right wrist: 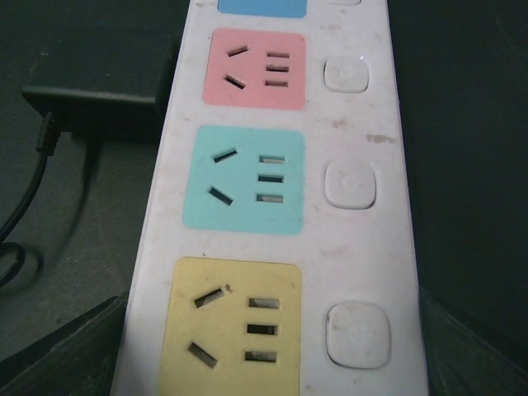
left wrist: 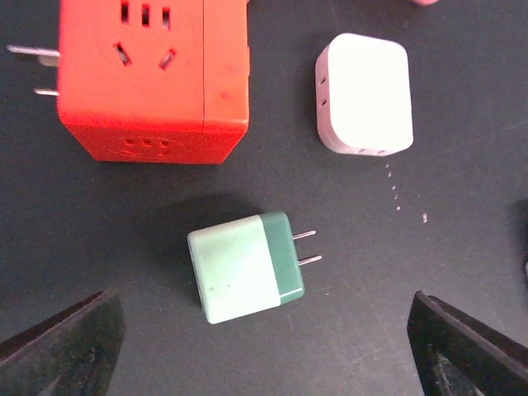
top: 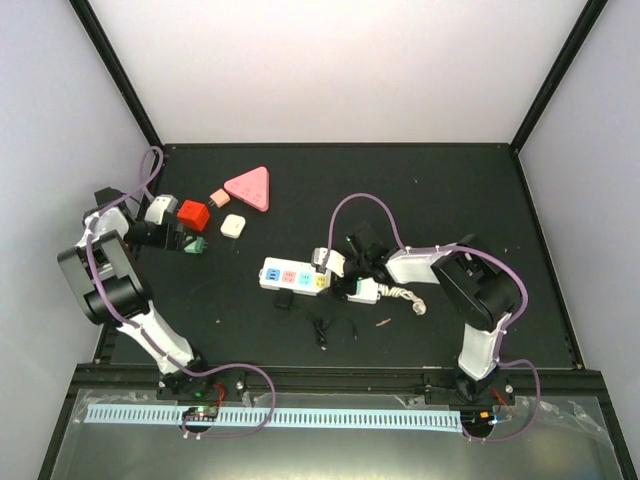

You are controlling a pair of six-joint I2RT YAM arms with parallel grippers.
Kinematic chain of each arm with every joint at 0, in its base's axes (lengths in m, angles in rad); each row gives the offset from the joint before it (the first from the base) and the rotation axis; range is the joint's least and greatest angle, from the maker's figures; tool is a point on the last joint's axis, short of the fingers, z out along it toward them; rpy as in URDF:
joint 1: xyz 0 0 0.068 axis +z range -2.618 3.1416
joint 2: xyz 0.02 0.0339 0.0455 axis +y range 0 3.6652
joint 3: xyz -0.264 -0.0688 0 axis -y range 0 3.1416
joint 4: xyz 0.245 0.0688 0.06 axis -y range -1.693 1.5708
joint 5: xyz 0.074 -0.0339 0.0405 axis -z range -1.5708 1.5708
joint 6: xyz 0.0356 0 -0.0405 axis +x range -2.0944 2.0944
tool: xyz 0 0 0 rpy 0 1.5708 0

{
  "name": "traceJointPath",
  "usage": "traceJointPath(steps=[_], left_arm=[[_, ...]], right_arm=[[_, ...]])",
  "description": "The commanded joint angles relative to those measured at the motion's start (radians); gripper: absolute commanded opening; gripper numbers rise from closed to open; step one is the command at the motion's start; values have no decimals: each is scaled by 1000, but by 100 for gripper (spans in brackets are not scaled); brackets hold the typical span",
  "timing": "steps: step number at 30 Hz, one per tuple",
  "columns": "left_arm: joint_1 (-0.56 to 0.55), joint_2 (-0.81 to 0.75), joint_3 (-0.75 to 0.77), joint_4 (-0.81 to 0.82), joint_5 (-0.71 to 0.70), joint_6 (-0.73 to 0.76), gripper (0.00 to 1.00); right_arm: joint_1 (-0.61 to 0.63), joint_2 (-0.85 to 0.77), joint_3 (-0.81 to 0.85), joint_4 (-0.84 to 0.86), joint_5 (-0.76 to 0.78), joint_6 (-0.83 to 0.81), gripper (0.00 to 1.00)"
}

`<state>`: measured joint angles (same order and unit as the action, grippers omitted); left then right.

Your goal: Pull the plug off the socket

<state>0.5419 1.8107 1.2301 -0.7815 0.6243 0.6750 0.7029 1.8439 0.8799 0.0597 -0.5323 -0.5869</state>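
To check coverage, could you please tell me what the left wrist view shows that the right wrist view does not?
Only left wrist: a red adapter, a green charger, a white adapter. Only right wrist: the socket, its pink, teal and yellow outlets empty, and a black plug beside it. Both: the black table, and the left claw or right claw, open, at the bottom.

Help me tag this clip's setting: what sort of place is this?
Probably a robot test booth: plain white walls around a black table, left arm and right arm bolted at its edge, power strip laid out.
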Motion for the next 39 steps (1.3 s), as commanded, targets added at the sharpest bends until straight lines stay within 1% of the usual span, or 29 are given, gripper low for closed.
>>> traceJointPath(steps=[1, 8, 11, 12, 15, 18, 19, 21, 25, 27, 30, 35, 39], left_arm=[[-7, -94, -17, 18, 2, 21, 99], [-65, -237, -45, 40, -35, 30, 99], [-99, -298, -45, 82, -61, -30, 99], [-113, -310, -31, 75, -56, -34, 99], [-115, -346, 24, 27, 46, -54, 99], [-117, -388, 42, 50, 149, -71, 99], [-120, -395, 51, 57, 162, -70, 99], [-140, -396, 84, 27, 150, -25, 99], [-191, -414, 68, 48, 94, -44, 99], [-240, -433, 29, 80, 29, -57, 99], [-353, -447, -40, 90, -80, -47, 99], [-522, -462, -183, 138, -143, -109, 99], [-627, -441, -284, 188, -200, -176, 98]], right_arm=[[2, 37, 8, -34, 84, 63, 8], [2, 47, 17, -21, 124, 91, 8], [2, 56, 25, -20, 142, 105, 8], [2, 57, 26, -18, 148, 111, 8], [1, 59, 29, -12, 165, 126, 8], [0, 58, 27, -5, 175, 135, 8], [0, 58, 27, -4, 178, 137, 8], [1, 58, 27, -2, 188, 140, 8], [1, 64, 31, 7, 216, 160, 7], [1, 70, 36, 7, 229, 172, 7], [0, 79, 42, 6, 247, 198, 6], [-1, 88, 43, 13, 266, 223, 5], [0, 93, 47, 10, 272, 231, 5]])
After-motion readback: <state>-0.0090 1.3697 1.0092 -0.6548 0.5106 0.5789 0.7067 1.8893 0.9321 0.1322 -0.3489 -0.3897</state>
